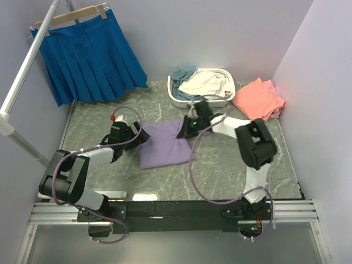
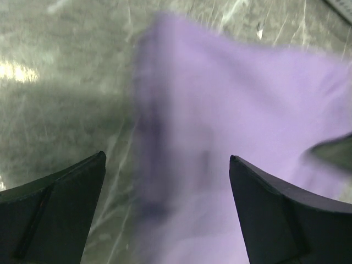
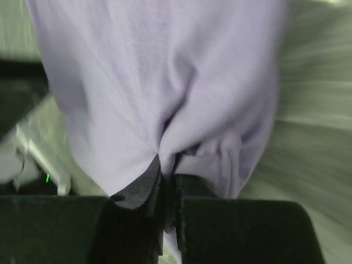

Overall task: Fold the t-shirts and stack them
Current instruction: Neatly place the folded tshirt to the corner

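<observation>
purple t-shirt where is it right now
In the top view the purple t-shirt lies mid-table in front of the white basket; the right gripper pinches its right side, the open left gripper is at its left edge.

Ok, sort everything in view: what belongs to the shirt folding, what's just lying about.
Job:
- lavender t-shirt, pinched by the right tool
- coral-pink tees
- cream tee and grey-blue tee, in the white basket
- left tool, open

Lying about:
- blue pleated skirt on its hanger
- the white basket itself
</observation>
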You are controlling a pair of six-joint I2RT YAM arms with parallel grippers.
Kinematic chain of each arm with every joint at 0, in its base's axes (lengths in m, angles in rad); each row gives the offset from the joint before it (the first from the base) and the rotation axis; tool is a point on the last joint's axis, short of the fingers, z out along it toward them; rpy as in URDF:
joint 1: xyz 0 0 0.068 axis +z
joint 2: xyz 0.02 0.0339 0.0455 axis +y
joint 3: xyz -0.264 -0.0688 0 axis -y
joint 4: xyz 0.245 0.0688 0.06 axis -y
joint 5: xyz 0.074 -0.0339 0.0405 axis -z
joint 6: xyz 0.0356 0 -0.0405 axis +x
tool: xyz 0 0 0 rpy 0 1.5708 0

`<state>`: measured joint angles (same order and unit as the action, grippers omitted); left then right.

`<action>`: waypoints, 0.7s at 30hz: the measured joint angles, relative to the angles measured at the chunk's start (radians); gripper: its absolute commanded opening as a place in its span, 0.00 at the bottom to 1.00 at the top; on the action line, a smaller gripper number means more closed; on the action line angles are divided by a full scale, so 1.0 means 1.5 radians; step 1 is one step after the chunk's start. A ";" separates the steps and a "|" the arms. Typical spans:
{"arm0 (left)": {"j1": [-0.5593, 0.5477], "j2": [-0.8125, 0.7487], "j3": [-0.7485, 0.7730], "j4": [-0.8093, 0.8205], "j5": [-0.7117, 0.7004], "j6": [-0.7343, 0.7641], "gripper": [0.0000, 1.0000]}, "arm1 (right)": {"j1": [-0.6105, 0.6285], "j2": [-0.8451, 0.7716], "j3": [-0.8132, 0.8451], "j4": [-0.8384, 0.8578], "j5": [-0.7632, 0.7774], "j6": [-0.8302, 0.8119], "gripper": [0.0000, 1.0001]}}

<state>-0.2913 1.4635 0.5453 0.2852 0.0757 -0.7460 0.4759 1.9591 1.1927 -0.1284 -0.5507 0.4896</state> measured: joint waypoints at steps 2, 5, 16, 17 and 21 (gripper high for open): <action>-0.001 -0.008 0.001 -0.018 0.006 0.002 0.99 | -0.043 -0.045 0.010 -0.037 0.045 -0.008 0.00; -0.001 -0.010 0.011 -0.035 0.015 0.006 0.99 | -0.115 -0.097 0.064 -0.086 0.101 -0.014 0.00; -0.001 -0.018 0.029 -0.046 0.045 0.019 0.99 | -0.342 -0.124 0.359 -0.140 0.291 0.009 0.00; -0.001 -0.018 0.030 -0.045 0.047 0.019 0.99 | -0.356 -0.124 0.360 -0.130 0.304 0.015 0.00; -0.001 -0.018 0.033 -0.047 0.053 0.020 0.99 | -0.389 -0.117 0.361 -0.116 0.369 0.038 0.00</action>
<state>-0.2928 1.4372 0.5953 0.2142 0.1555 -0.7166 -0.1070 1.7828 1.7348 -0.3031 0.0032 0.5472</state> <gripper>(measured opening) 0.995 0.134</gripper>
